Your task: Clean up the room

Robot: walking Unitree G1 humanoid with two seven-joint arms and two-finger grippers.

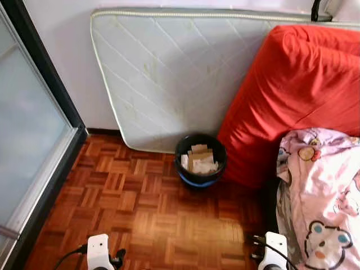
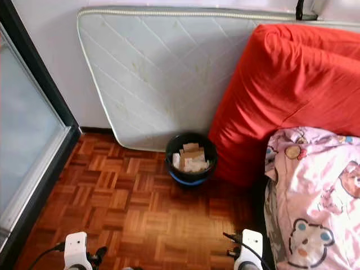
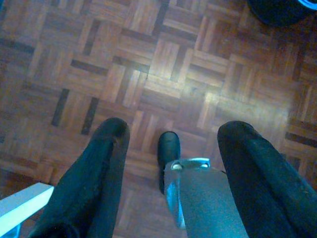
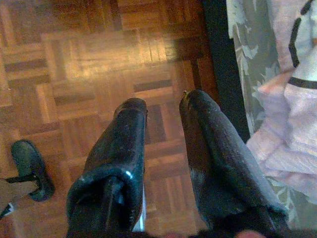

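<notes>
Both arms hung low over the parquet floor (image 1: 140, 214). The left gripper (image 3: 171, 130) had its fingers spread wide with nothing between them; the right gripper (image 4: 163, 106) had its own parted by a narrow gap, also empty, just beside a pink cartoon blanket (image 1: 323, 191). Ahead, a black bin (image 1: 200, 160) holding paper scraps stood against a white mattress (image 1: 169, 73) and beside a red cushion (image 1: 292, 95).

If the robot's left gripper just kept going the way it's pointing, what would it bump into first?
Most likely the wooden parquet floor. The left gripper is open, holds nothing and points down at bare boards. The black bin sits off at the edge of its wrist view, out of that line, though depth is hard to judge.
</notes>
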